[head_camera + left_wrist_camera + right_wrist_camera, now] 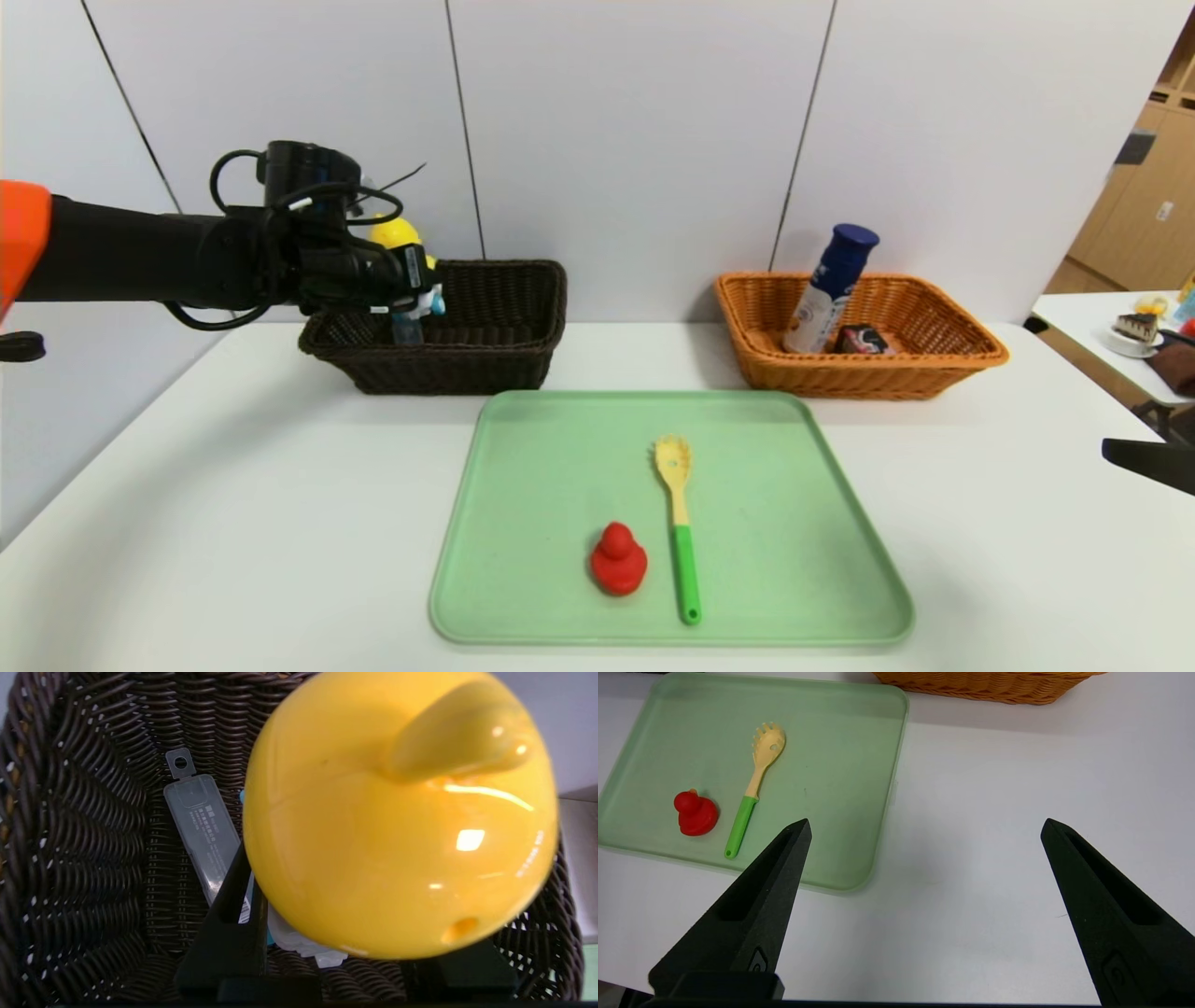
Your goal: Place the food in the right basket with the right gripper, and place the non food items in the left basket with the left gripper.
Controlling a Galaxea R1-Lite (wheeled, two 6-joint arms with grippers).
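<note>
Yellow duck toy (397, 233) pinched by the left gripper (411, 280) above the dark brown basket (504, 317).
Left wrist: grey case (203, 830) lies inside. Right wrist: right gripper (924, 868) spread wide over the table (994, 812), beside the green tray (840, 765).

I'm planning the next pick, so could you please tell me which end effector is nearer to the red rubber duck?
Right. The right end effector hovers open over bare table beside the green tray holding the red rubber duck; the left end effector is farther off, holding the yellow duck toy over the dark basket.
</note>
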